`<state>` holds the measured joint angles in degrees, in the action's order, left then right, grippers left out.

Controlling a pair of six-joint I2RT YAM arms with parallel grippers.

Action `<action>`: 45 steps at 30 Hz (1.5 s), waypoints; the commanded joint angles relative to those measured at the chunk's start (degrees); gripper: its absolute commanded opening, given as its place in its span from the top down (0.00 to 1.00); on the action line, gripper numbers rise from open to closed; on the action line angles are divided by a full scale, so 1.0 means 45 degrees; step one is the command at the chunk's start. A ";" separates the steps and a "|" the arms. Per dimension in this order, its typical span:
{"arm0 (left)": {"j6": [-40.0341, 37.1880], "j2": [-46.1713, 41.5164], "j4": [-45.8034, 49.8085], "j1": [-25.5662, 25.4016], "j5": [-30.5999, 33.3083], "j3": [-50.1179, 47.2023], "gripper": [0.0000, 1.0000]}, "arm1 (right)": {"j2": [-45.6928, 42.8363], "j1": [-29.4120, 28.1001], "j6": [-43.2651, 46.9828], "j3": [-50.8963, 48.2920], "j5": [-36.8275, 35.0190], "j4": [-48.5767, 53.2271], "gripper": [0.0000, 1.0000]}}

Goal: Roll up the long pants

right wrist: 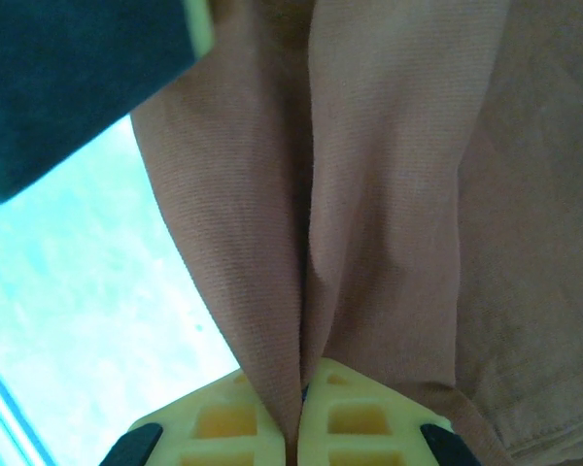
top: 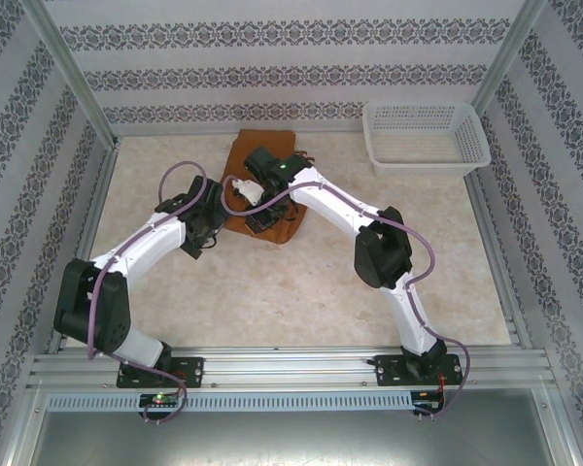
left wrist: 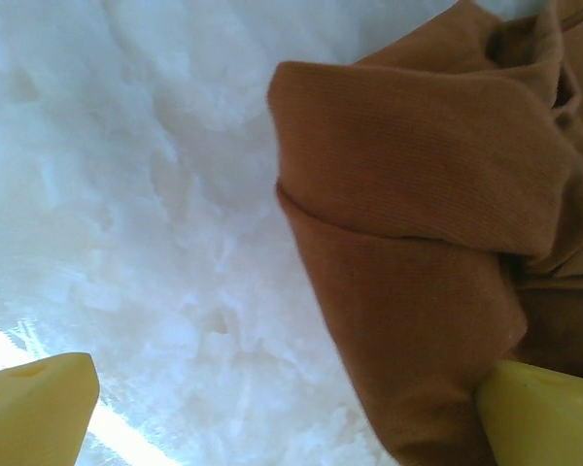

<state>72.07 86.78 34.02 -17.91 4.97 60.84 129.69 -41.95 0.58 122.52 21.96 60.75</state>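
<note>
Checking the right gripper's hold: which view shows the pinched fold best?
Right wrist: the right gripper is shut on a fold of the long pants. Top external: arms partly hide them; left wrist shows a folded edge by the open left gripper.

long pants: soft brown cloth, matt, fine ribbed weave
table: smooth, pale, marble look
basket: white plastic mesh
rails: shiny grey metal
arms: shiny white shell

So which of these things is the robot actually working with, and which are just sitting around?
Part of the job: the long pants; the right gripper, shut on their fabric; the left gripper, open beside them.

Just lying about: the white basket at the far right corner of the table.
</note>
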 commanded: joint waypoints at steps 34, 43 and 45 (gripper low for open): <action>0.0039 0.2785 -0.0642 -0.0403 -0.0764 0.1559 1.00 | -0.3311 -0.3743 0.0697 -0.4587 -0.8499 -0.1175 0.25; -0.0074 0.2635 -0.0603 -0.0405 -0.0929 0.1452 1.00 | -0.3410 -0.4381 0.2915 -0.8924 -1.4685 -0.5290 0.24; -0.0113 0.2544 -0.0571 -0.0402 -0.0930 0.1422 1.00 | -0.2960 -0.4011 0.3103 -0.9371 -1.5200 -0.6143 0.25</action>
<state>72.84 98.56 30.41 -18.83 2.11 66.02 114.13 -62.30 10.68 82.96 -35.09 41.54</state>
